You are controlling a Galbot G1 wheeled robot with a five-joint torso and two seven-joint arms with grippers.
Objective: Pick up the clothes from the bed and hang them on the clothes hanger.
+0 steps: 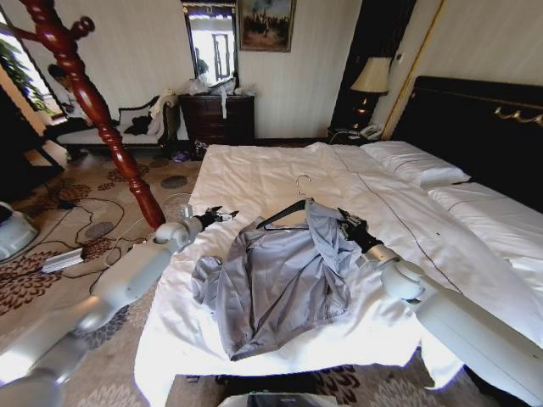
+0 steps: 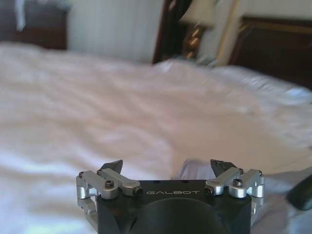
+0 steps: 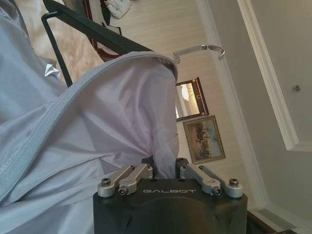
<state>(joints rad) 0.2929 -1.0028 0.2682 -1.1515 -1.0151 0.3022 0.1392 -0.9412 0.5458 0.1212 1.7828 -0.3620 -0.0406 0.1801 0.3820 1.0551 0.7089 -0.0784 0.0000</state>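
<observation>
Lying spread on the near part of the bed (image 1: 280, 170), the clothes (image 1: 280, 284) are seen as one grey-blue jacket, its front open and its hem toward the bed's near edge. One shoulder of the jacket is draped over the clothes hanger (image 1: 284, 212), whose black bar and silver wire hook are raised above the white sheet near the collar. In the right wrist view the same fabric (image 3: 97, 146) is hung over the hanger's black frame (image 3: 87, 29), with the hook curving beyond it.

The right tool (image 1: 349, 222) is placed at the jacket's shoulder edge on the robot's right, and its fingers are pressed together on a fold of the cloth (the pinch is plainest in the right wrist view, at (image 3: 165, 163)). The left tool (image 1: 222, 214) is held just beside the jacket's other side, above the sheet near the bed's left edge, touching nothing; in the left wrist view (image 2: 168, 168) its fingers are spread wide, with white bedding beyond them.

A reddish-brown wooden coat stand (image 1: 93, 110) is seen on the carpet at the robot's left, apart from the bed.
</observation>
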